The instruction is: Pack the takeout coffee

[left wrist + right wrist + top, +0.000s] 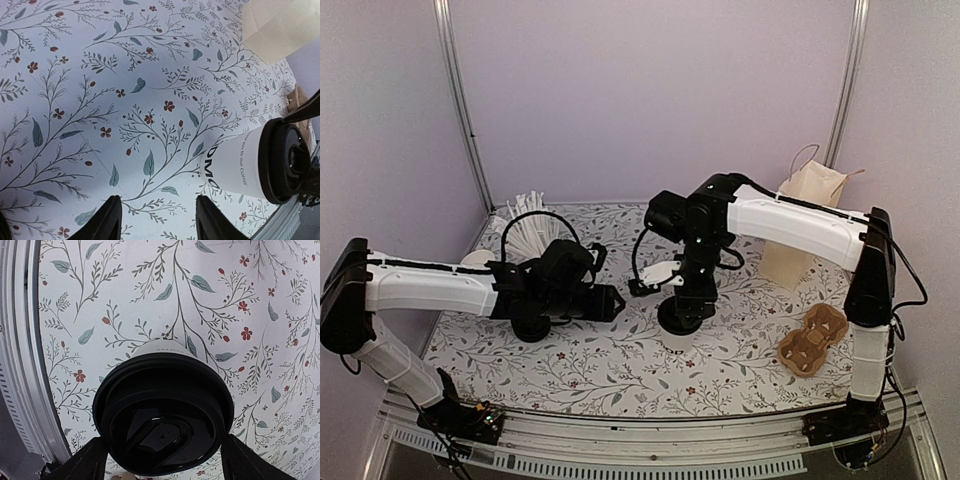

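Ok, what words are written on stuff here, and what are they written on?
"DMO": big dark letters on the side of the takeout coffee cup, seen from the left wrist; the rest of the word curves out of sight.
"...TO OUR COFFEE": a tiny line next to them on the same cup; its start is too small to read.
Paper bag: no writing shows.
Cardboard cup carrier: no writing shows.

Takeout coffee [163, 390] seen from straight above, framed by the right gripper [163, 439].

Its round black lid [162, 427] fills the lower middle, a sliver of white paper wall [160, 347] showing past the far rim. Two dark fingers [82, 462] stand spread, one at each side of the lid; contact cannot be told. The cup stands on a floral tablecloth [225, 300], near a metal rail [20, 365] at the left edge.
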Motion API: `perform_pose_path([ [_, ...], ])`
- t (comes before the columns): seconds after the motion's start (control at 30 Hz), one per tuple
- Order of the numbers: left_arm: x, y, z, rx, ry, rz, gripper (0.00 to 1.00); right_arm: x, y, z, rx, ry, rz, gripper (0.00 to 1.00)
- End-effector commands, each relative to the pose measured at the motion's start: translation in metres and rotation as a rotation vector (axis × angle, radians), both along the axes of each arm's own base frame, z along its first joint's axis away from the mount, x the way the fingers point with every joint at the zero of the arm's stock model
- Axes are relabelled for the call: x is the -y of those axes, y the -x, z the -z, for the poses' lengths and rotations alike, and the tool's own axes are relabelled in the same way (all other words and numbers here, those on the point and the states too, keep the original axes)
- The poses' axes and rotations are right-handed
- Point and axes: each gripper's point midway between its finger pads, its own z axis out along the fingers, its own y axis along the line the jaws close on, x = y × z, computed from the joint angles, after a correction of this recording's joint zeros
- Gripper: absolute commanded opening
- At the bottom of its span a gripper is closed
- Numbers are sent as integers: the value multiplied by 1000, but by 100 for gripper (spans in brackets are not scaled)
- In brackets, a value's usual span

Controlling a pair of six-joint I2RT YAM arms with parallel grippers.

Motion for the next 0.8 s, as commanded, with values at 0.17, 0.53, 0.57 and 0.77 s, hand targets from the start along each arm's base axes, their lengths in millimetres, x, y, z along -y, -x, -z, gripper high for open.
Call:
perform_pose_path([
  [0.17,-1,2,3,-7,15,3,52,-8,-6,5,18,4,11,81],
  [0.53,19,9,-25,21,132,89,57,4,5,-33,43,-64,1,99],
  [0.57,24,11,-31,25,155,107,57,6,7,-37,44,-75,-4,99],
  [0.77,51,18,-58,30,298,176,58,13,-28,-79,118,-302,83,99],
])
